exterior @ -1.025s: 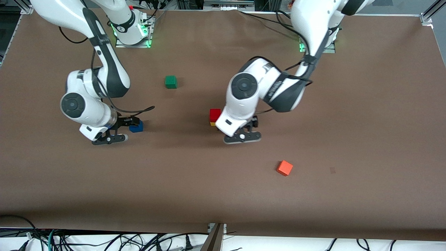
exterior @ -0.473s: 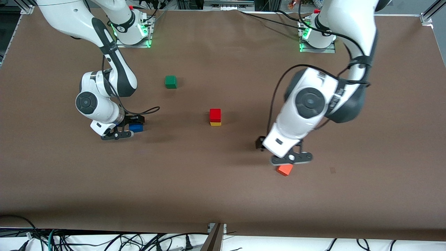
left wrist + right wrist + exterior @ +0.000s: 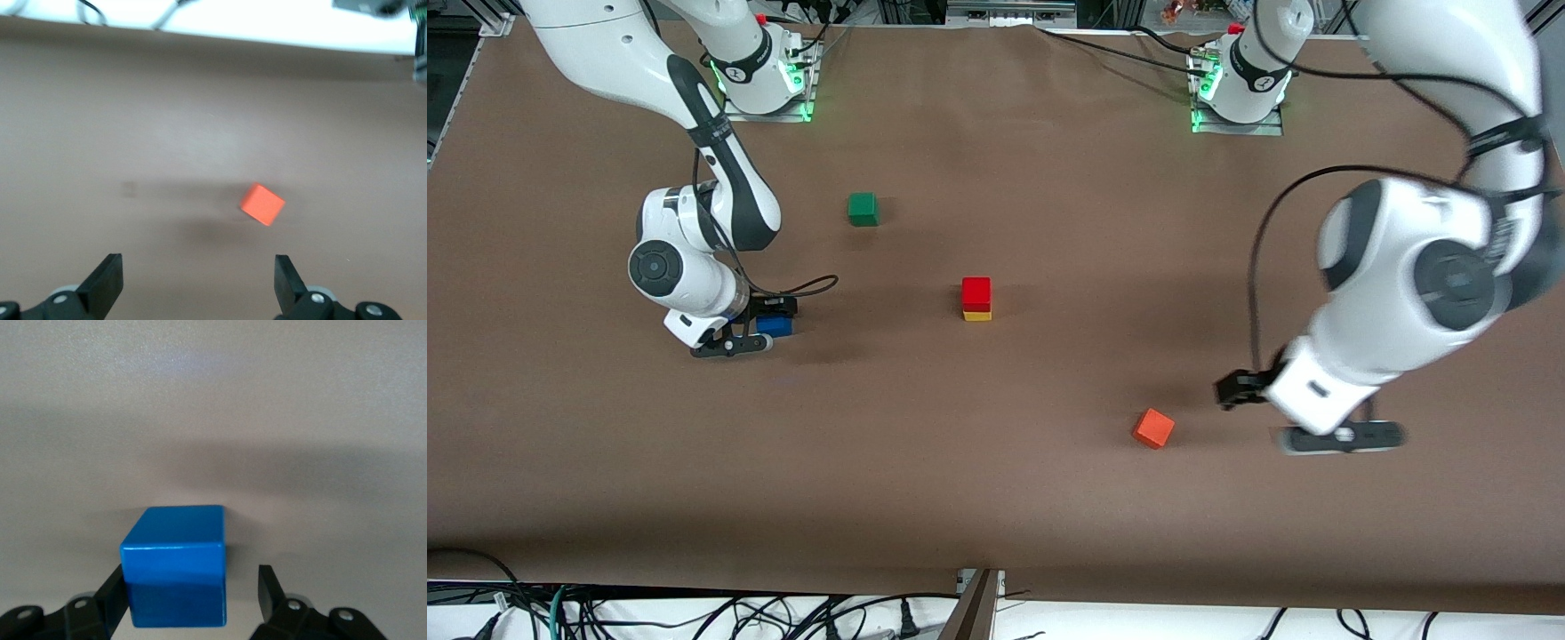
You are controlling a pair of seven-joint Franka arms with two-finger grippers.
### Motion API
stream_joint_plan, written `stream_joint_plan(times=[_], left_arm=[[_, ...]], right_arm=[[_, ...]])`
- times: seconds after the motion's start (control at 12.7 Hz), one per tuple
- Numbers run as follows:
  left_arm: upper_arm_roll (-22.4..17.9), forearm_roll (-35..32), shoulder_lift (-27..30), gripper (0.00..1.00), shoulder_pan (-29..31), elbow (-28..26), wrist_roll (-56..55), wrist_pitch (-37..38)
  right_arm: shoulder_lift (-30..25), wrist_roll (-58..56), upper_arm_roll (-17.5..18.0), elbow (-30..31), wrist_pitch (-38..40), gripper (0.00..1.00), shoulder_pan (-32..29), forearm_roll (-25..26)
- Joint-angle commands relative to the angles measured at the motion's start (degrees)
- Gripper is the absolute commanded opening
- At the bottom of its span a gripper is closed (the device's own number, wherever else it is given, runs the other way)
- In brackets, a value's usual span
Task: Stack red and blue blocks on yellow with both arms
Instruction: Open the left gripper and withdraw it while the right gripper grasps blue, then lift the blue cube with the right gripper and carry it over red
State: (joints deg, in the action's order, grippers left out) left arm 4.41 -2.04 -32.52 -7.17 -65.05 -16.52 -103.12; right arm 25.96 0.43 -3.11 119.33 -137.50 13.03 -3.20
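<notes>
The red cube [image 3: 976,290] sits on the yellow cube [image 3: 977,316] at the middle of the table. The blue cube [image 3: 775,325] rests on the table toward the right arm's end. My right gripper [image 3: 745,336] is low over it, open, with the blue cube [image 3: 177,547] between its fingers: one finger touches a side and the other stands a gap away. My left gripper [image 3: 1336,436] is open and empty, up over bare table toward the left arm's end. In the left wrist view it [image 3: 197,267] has only table between its fingers.
An orange cube [image 3: 1153,428] lies tilted on the table, nearer the front camera than the stack; it shows in the left wrist view [image 3: 263,204]. A green cube [image 3: 863,209] sits farther from the camera than the stack. Cables run along the table's near edge.
My left arm has swung from beside the red-on-yellow stack, over the orange cube, out toward its own end of the table. My right gripper has settled slightly around the blue cube.
</notes>
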Motion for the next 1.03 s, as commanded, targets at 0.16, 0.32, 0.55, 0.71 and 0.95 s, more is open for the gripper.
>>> stream_joint_plan(times=[0.16, 0.32, 0.55, 0.71, 0.95], left_arm=[[0.9, -0.5, 10.5, 1.0, 6.3, -5.4, 3.0, 8.8], [1.0, -0.5, 14.0, 1.0, 8.0, -7.8, 5.7, 11.8], [1.0, 2.9, 19.1, 1.0, 11.5, -13.5, 9.3, 12.2], [0.9, 3.3, 22.7, 1.0, 12.0, -17.4, 9.3, 12.6], [1.0, 3.2, 23.6, 1.0, 12.0, -18.5, 9.3, 13.5]], right_arm=[[-0.7, 0.2, 0.3, -0.3, -0.1, 0.54, -0.2, -0.8], [-1.2, 0.0, 0.3, -0.9, 0.0, 0.45, -0.2, -0.8], [-2.5, 0.3, 0.6, -8.3, 10.6, 0.43, 0.1, -0.8], [-2.5, 4.6, 1.0, -15.7, 20.4, 0.43, 0.7, -0.8], [-2.3, 10.6, 1.7, -23.5, 26.7, 0.43, 5.4, -0.8]])
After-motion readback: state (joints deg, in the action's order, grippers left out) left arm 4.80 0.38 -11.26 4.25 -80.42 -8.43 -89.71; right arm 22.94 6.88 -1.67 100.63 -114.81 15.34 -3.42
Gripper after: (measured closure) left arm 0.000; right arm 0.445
